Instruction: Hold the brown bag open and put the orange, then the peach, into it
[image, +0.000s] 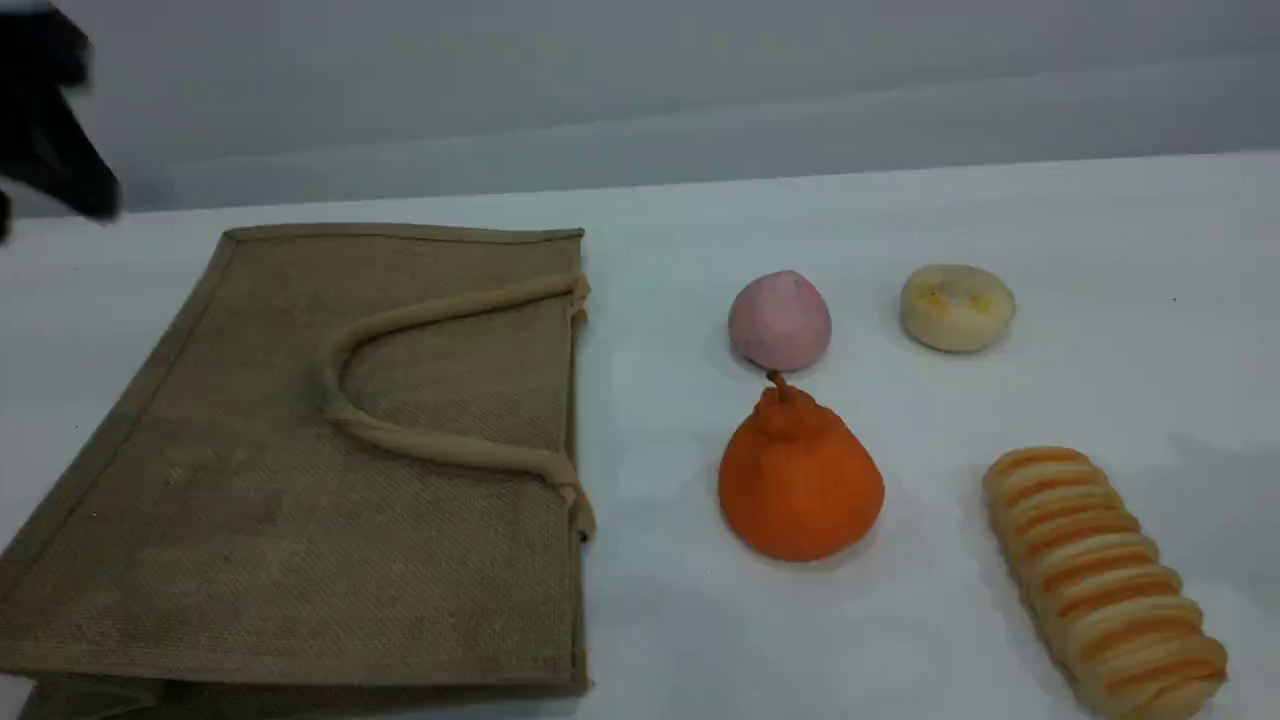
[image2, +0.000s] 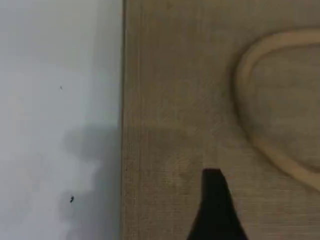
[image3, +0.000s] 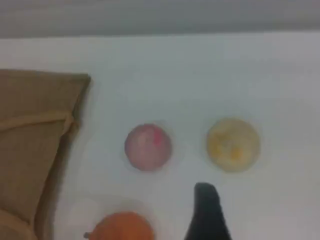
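White desk (image: 900, 640) carried the brown bag (image: 300, 560) lying flat at left; beside its mouth sat the orange (image: 800, 485), the peach (image: 779, 320) just behind it. Both claws, left claw (image2: 216, 210) over the bag and right claw (image3: 207, 212) over the fruit, hung spread and empty.

left arm (image: 45, 120) a dark blur at the edge; bread roll (image: 1105, 580) cut off below
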